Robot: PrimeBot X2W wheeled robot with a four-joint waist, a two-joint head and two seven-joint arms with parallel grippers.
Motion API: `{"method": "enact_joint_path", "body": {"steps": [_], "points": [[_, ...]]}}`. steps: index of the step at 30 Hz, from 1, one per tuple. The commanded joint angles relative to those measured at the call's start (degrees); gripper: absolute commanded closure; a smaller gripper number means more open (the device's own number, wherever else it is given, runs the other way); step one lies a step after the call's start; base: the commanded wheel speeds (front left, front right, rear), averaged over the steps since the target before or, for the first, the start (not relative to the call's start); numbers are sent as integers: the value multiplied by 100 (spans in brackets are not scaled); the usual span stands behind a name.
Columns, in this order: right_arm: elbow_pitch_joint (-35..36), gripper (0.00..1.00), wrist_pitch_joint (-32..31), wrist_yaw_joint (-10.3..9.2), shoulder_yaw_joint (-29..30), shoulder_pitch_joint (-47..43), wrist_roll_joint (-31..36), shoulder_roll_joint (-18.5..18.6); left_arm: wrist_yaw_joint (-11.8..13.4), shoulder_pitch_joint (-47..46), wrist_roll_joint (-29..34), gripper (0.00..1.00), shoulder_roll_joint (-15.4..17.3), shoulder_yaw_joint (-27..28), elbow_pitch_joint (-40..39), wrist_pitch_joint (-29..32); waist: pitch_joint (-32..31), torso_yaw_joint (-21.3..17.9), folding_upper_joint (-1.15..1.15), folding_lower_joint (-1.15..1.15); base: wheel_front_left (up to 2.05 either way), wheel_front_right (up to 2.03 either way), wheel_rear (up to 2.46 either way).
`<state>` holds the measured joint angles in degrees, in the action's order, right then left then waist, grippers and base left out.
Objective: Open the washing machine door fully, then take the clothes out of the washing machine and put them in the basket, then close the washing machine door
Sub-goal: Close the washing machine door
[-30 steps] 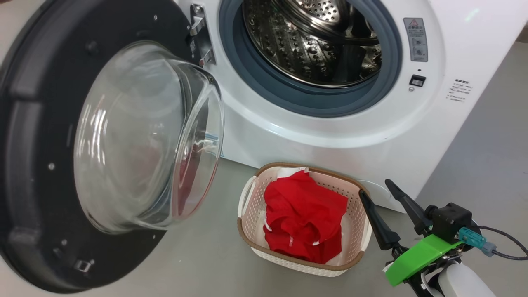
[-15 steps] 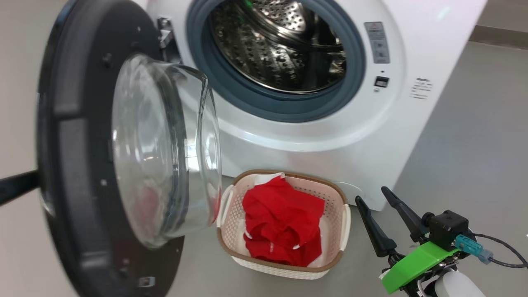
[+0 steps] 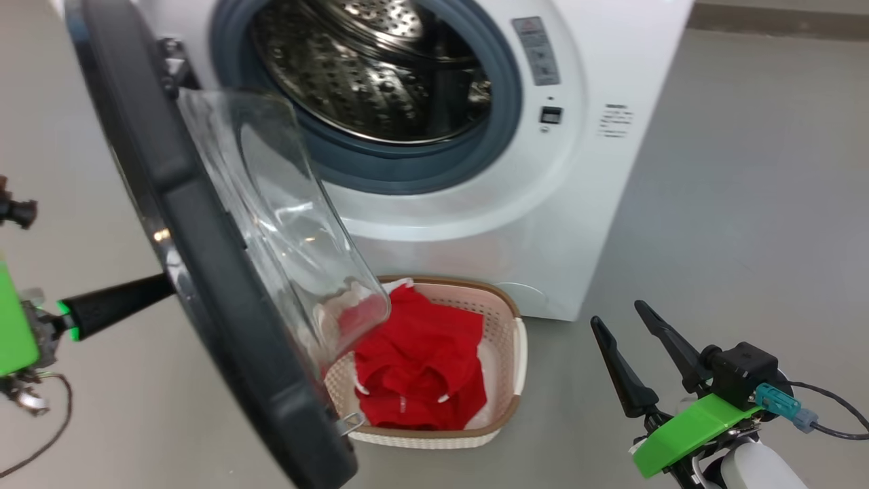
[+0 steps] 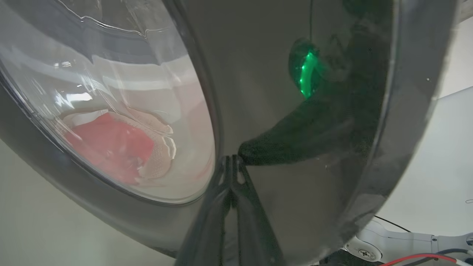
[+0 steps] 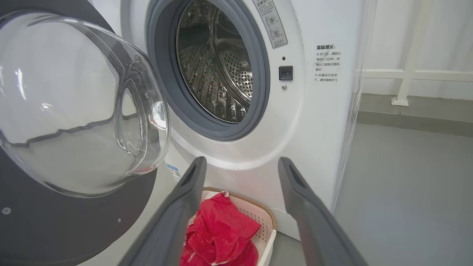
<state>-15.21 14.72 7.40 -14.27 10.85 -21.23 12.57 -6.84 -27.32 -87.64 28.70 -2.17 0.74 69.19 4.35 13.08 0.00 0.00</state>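
Observation:
The washing machine (image 3: 475,224) stands with its steel drum (image 3: 366,68) showing no clothes inside. Its door (image 3: 204,272) hangs partly open, edge-on to my head view, the glass bowl (image 3: 285,224) reaching over the basket. My left gripper (image 3: 166,285) is shut, with its tips (image 4: 232,159) pressed on the door's glossy black outer face (image 4: 295,166). The red clothes (image 3: 417,360) lie in the cream basket (image 3: 502,299) on the floor before the machine. My right gripper (image 3: 618,314) hovers open and holding nothing, to the right of the basket. Between its fingers (image 5: 242,162) appear the clothes (image 5: 218,232) and the basket (image 5: 268,221).
Grey floor (image 3: 733,204) stretches to the right of the machine. A white rail and post (image 5: 406,74) run along the wall behind it. A cable (image 3: 835,407) trails from my right wrist.
The door has swung from nearly face-on to edge-on, toward the opening. My left gripper has come into the head view behind it. The camera has shifted too. The right gripper stays open but has moved away from the basket.

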Motion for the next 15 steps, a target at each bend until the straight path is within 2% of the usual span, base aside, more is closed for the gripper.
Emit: {"method": "enact_joint_path", "body": {"steps": [1, 7, 15], "points": [[160, 0, 28, 9, -104, 115, 30, 0, -65, -344, 31, 100, 210, 211, -193, -41, 112, -209, 0, 0, 0, 0, 0], [191, 0, 28, 9, -63, 179, 89, -13, -65, -462, 137, 100, 106, 109, -221, -237, 251, -600, 0, 0, 0, 0, 0], [248, 0, 28, 9, 8, 221, 131, -96, -65, -625, 314, 100, 127, 8, -194, -487, 398, -1110, 0, 0, 0, 0, 0]]}}
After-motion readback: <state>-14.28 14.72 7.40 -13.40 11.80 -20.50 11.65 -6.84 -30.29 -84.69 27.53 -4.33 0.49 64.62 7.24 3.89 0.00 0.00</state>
